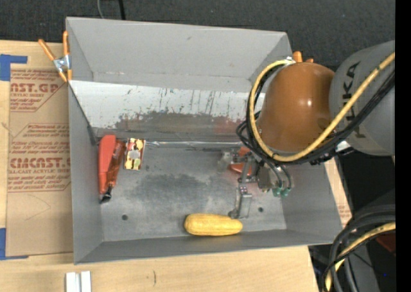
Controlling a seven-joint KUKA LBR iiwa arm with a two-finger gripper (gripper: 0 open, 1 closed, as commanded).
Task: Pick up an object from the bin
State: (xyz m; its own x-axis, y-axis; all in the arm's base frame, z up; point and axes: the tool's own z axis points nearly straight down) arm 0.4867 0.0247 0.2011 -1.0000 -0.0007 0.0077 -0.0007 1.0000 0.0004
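My gripper (243,202) hangs below the arm's orange dome in the right half of the bin, low over the floor. Its tip stands just above the right end of a yellow corn-cob-shaped thing (213,224), which lies flat along the bin's front wall. The view does not settle whether they touch. A small orange-red thing (241,154) lies just behind the gripper, partly hidden by the dome.
An orange-red hand tool (106,164) lies along the left wall with a small printed packet (134,154) beside it. The arm's dome and cables cover the bin's right rear corner. Bare floor stretches between the left things and the gripper.
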